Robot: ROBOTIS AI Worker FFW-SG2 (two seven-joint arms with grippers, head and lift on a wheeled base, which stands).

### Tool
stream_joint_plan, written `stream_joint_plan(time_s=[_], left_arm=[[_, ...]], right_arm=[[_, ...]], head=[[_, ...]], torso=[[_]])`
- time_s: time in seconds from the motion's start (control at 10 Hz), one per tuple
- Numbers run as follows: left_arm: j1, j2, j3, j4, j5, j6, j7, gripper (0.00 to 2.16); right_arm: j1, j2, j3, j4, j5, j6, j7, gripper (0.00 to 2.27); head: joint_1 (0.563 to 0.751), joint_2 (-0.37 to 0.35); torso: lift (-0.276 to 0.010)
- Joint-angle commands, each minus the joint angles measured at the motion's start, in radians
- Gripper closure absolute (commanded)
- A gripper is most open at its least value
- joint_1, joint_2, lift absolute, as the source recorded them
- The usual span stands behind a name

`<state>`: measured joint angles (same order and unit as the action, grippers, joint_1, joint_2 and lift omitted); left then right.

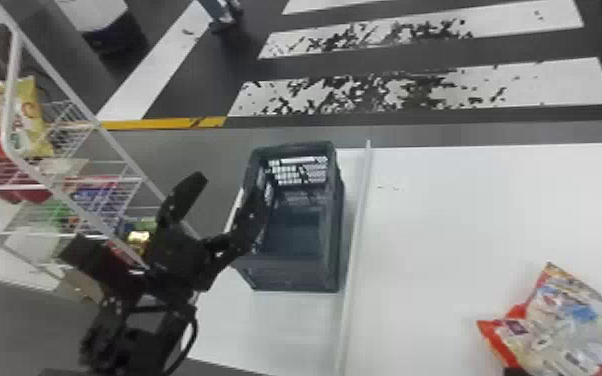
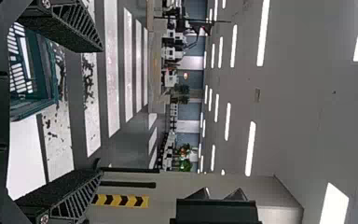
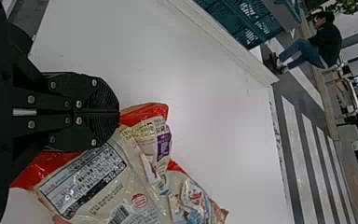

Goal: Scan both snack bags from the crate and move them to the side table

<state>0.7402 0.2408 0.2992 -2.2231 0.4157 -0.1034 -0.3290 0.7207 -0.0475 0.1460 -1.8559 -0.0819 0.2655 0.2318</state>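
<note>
The right pincer pinches a red-edged snack bag over the white desk, while farther left, past the desk's raised edge, the left pincer stands spread near the crate.

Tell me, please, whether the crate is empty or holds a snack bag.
The crate looks empty: its visible inside shows only bare walls and floor.

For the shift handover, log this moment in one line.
right gripper: closed on snack bag, over white table | left gripper: open, at crate's left side
</note>
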Motion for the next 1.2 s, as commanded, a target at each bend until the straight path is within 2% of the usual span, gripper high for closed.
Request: stream_joint_plan(time_s=[0.0, 0.3, 0.6, 0.9, 1.1], left_arm=[[-0.002, 0.0, -0.006, 0.008, 0.0, -0.017, -0.002, 0.06], [-0.002, 0.005, -0.011, 0.002, 0.0, -0.023, -0.004, 0.06], [0.001, 0.006, -0.014, -0.001, 0.0, -0.029, -0.007, 0.06], [-0.001, 0.003, -0.019, 0.0, 0.0, -0.032, -0.008, 0.06], [-0.004, 0.002, -0.02, 0.005, 0.0, -0.032, -0.008, 0.06]], right_arm=[[0.011, 0.0, -0.016, 0.0, -0.001, 0.019, -0.005, 2.25], [0.026, 0.0, -0.046, -0.013, -0.007, 0.016, -0.026, 2.25], [0.032, 0.002, -0.086, -0.02, -0.032, 0.016, -0.04, 2.25], [0.043, 0.002, -0.109, -0.034, -0.068, 0.01, -0.035, 2.25], [0.097, 0.002, -0.094, -0.114, -0.093, 0.038, 0.0, 2.25]], head=[[0.695, 0.35], [0.695, 0.338], [0.695, 0.283], [0.695, 0.246], [0.695, 0.244]], torso=[[-0.029], [-0.029], [-0.029], [-0.029], [-0.029]])
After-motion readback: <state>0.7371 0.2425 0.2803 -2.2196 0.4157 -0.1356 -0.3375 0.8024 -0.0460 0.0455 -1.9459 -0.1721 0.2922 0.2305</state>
